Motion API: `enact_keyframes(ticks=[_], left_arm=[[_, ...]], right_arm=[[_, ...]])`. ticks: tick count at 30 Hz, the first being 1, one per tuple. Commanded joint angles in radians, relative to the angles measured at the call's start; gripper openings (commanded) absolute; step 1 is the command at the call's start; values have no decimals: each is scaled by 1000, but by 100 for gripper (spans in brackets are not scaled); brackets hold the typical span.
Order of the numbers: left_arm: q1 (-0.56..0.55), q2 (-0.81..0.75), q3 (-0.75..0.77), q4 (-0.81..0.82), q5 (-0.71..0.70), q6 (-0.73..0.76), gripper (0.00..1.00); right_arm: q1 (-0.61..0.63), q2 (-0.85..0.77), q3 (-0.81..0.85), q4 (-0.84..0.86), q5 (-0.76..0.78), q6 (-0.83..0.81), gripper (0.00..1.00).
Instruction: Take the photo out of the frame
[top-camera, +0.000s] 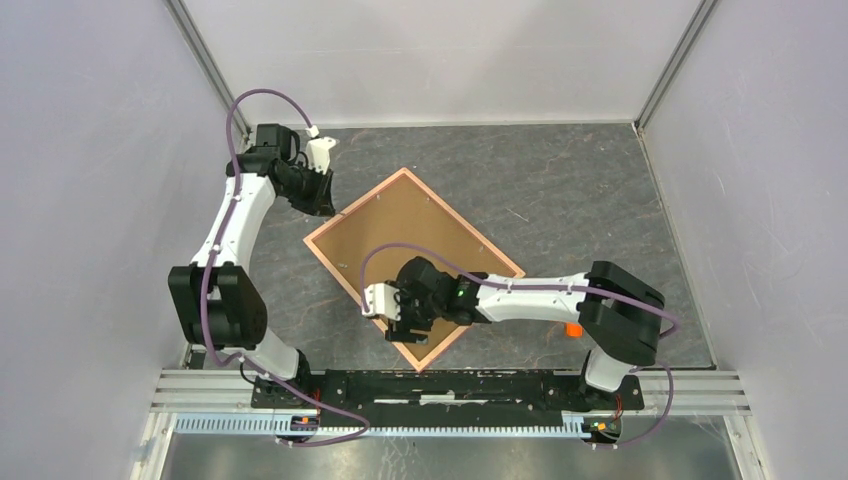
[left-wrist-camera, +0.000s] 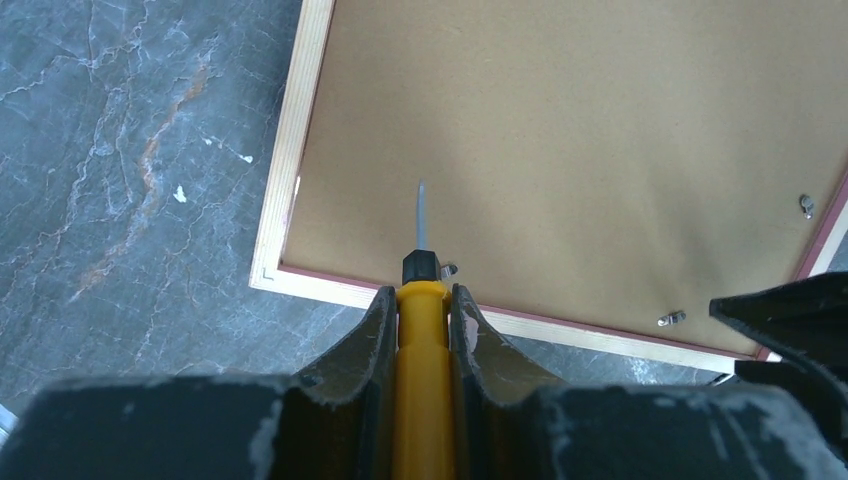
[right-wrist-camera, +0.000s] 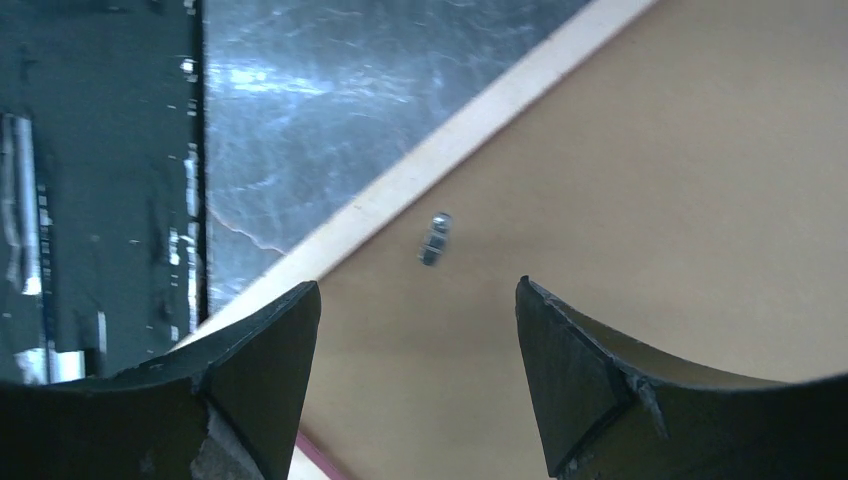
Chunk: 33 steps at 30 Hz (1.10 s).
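Frame (top-camera: 400, 230): lying on desk (top-camera: 570, 190) (brown back up).
Left claw (left-wrist-camera: 421, 300): clenched on yellow screwdriver (left-wrist-camera: 420, 380), tip over that back.
Right claw (right-wrist-camera: 418, 300): released, above metal tab (right-wrist-camera: 435, 237).

The table (top-camera: 560, 190) is dark grey, veined pale, with a rusty streak and a few white flecks (left-wrist-camera: 180, 193) on the bare part to the left of the left gripper's (left-wrist-camera: 420, 300) jaws. The frame (top-camera: 410, 260) lies flat on it, brown back up, turned cornerwise. One corner sits just ahead of those jaws, slightly left. Below the right gripper's (right-wrist-camera: 418, 300) jaws is the frame's back; its rim crosses ahead of them, with bare table beyond. A small orange piece (top-camera: 573, 329) lies near the right arm's base.
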Motion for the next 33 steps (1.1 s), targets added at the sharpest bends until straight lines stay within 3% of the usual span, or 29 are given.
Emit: enact_keyframes(ticks=[1, 6, 15, 25, 28, 33], left_arm=[[-4, -50, -15, 30, 38, -54, 2], [-4, -53, -17, 30, 44, -61, 2], [-4, -53, -28, 42, 34, -62, 2], [-4, -10, 10, 41, 29, -44, 2], [-4, 3, 21, 38, 28, -35, 2], [-4, 30, 43, 39, 34, -40, 2]], right_arm=[[43, 19, 24, 55, 1, 65, 77], [96, 33, -20, 72, 46, 61, 78], [97, 41, -51, -64, 169, -68, 77], [-83, -167, -253, -180, 189, -297, 67], [-158, -206, -232, -209, 185, -331, 67], [-164, -195, -66, -206, 110, -275, 72]])
